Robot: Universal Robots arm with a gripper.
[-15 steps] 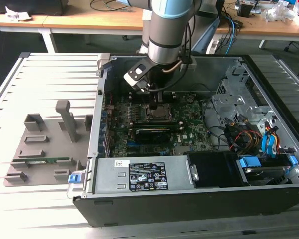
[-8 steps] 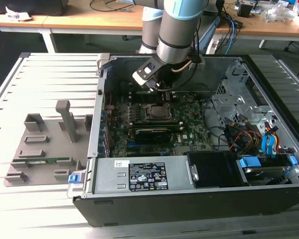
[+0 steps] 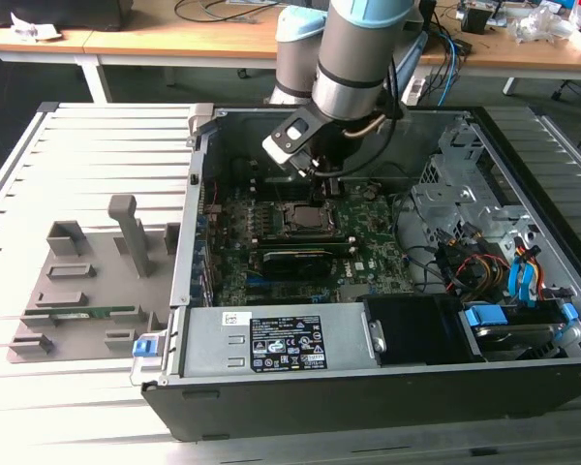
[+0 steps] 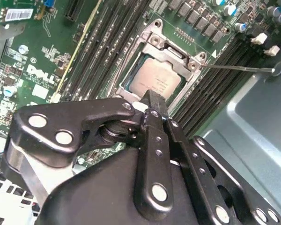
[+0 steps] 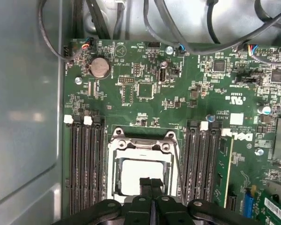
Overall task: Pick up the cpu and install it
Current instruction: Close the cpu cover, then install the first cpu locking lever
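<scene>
Gripper (image 4: 151, 99): clenched, fingers pressed together with nothing held between them. Tips at the near edge of the cpu, same in both wrist views. Touching or just above, cannot tell.
Cpu (image 4: 154, 79): lying flat inside the socket frame (image 4: 175, 49) on the motherboard (image 4: 42, 70), silver top up, apparently square to the frame.
Lever wire (image 4: 239, 68): standing out to the side of the socket. Clamped or not, cannot tell.
Step in hand: by judgement the seating part of the install, with the chip resting in the socket and not in the fingers.
Next move calls for: by judgement a straight, gentle motion, no sideways drag on the chip, no contact with the memory slots (image 5: 84, 164) just beside.
Place: inside the open computer case (image 3: 300, 402), arm (image 3: 353, 58) reaching in from above.
</scene>
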